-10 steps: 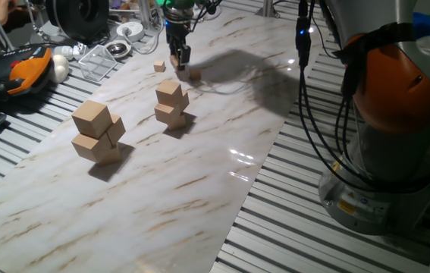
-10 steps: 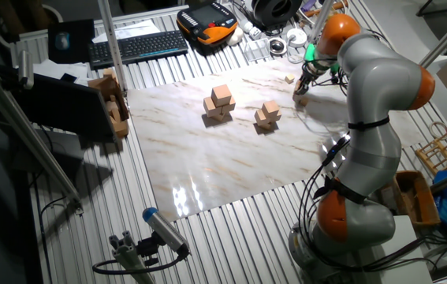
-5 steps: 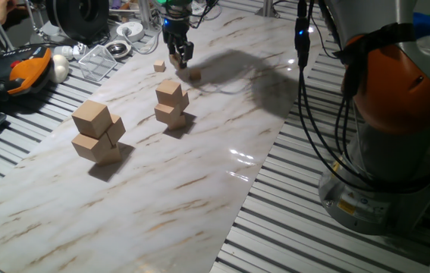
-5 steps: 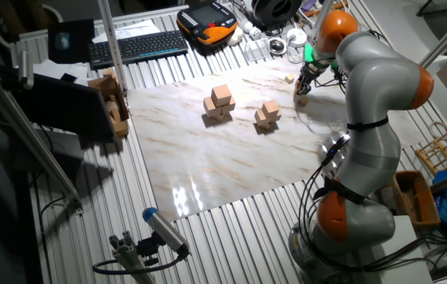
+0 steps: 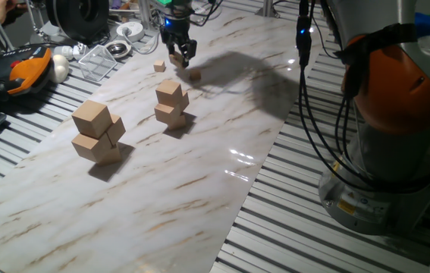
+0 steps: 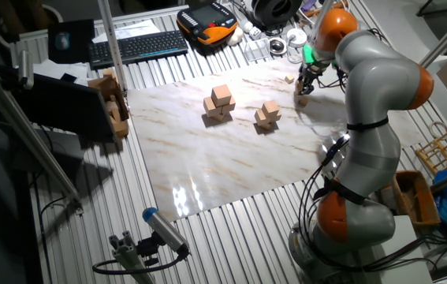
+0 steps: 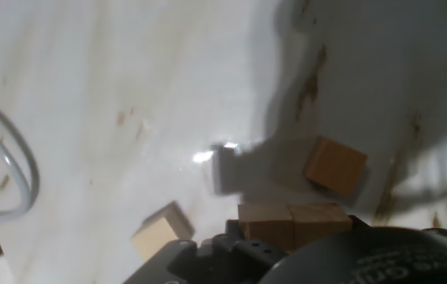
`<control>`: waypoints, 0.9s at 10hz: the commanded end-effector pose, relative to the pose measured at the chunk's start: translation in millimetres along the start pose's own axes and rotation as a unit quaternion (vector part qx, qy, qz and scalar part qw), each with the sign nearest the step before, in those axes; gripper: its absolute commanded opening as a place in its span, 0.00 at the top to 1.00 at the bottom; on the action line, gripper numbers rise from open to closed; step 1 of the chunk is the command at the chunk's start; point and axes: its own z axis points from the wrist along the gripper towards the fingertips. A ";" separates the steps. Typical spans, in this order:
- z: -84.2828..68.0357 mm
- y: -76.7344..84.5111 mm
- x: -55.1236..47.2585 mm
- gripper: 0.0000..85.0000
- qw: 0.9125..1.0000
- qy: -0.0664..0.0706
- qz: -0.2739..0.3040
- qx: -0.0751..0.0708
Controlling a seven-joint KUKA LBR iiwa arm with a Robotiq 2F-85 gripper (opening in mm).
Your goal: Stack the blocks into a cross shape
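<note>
From one fixed view we saw the black two-finger gripper (image 5: 177, 58) poised just above the white marbled table (image 5: 199, 159), two tiny light-tan wooden cubes (image 5: 177, 58) clamped side by side between its fingers, with two more tiny tan cubes (image 5: 159, 67) (image 5: 195, 75) lying on either side. The other fixed view showed the gripper (image 6: 303, 88) at the table's far corner; we could not judge its opening there. The hand view showed two tan cubes (image 7: 292, 223) pressed side by side at the fingers.
</note>
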 end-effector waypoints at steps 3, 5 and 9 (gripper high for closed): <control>-2.5 -3.9 -1.3 1.00 0.909 0.013 -0.417 0.025; -4.3 -4.5 -0.9 1.00 0.873 0.010 -0.487 0.034; -15.3 -10.7 0.1 1.00 0.800 0.018 -0.597 0.055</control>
